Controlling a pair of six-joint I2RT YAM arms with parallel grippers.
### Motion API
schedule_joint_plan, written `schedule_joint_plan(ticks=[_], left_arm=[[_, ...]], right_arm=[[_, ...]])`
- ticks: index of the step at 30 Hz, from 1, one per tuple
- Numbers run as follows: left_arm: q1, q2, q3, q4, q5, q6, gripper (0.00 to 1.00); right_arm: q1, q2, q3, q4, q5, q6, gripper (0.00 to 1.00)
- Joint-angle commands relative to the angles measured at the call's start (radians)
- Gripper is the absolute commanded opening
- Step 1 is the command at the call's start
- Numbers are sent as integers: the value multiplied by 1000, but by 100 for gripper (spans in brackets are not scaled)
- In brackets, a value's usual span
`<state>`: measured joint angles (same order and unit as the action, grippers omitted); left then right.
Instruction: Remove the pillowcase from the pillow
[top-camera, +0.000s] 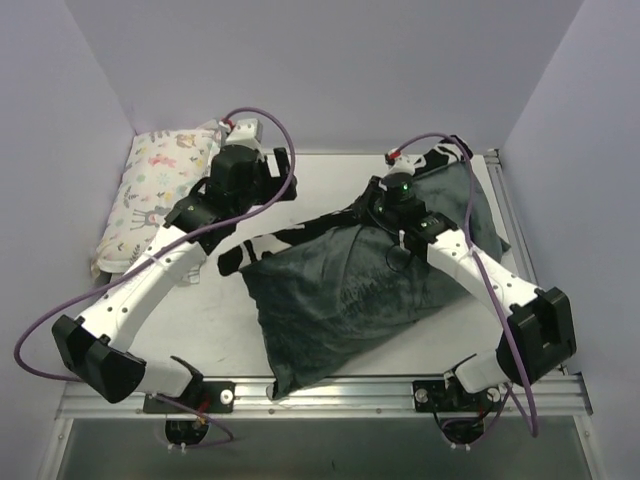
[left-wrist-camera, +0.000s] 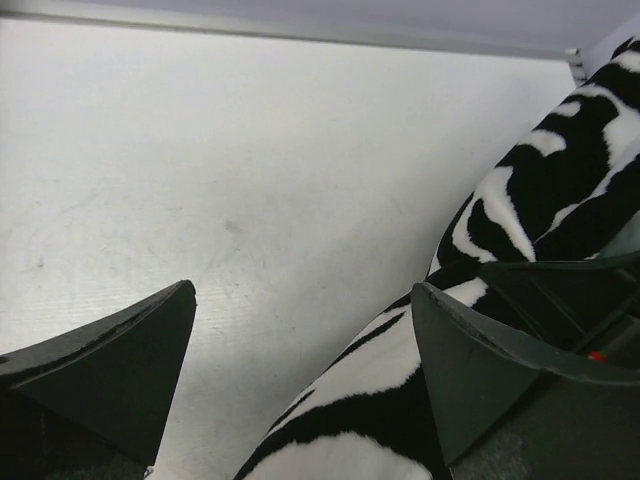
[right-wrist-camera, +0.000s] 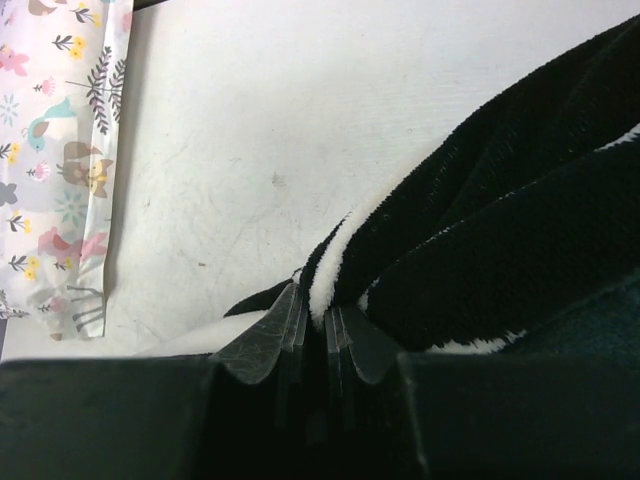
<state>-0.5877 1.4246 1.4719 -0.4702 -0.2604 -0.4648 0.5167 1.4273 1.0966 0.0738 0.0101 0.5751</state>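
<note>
Pillowcase (top-camera: 340, 290) in tight right claw (right-wrist-camera: 312, 325); left claw (left-wrist-camera: 303, 290) wide, bare; printed pillow (top-camera: 150, 190) far left.

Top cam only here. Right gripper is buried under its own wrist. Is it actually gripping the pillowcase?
Observer: Yes. The right wrist view shows the right gripper shut on a fold of the pillowcase.
Operator: And the left?
Observer: The left gripper is wide open and grips nothing.
Operator: Anything between its fingers?
Observer: The pillowcase's zebra side runs in beside one of the fingers. The rest of the gap is bare table.
</note>
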Motion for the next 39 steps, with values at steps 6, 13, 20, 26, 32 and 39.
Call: schedule_joint_plan(ticks=[6,13,20,26,32,39], left_arm=[[-216,-235,-140,-97,-267,-73,97],[-359,-343,-392,-65,-204,-239,97],[-374,-260,-479,7,-203,-284,97],[-201,-150,-459,-25,-140,-258,68],[55,-75,-352,-19,-43,-170,15],[216,222,52,-123,-45,-57,0]], right_arm=[[-23,93,127,89,-1,5,0],[-43,194,261,17,-50,-21,5],[-50,185,391,-133,-18,-89,75],[-147,79,387,-295,61,-88,85],[-338,-42,145,-302,67,-40,86],[-349,-174,-39,-293,105,-43,87]])
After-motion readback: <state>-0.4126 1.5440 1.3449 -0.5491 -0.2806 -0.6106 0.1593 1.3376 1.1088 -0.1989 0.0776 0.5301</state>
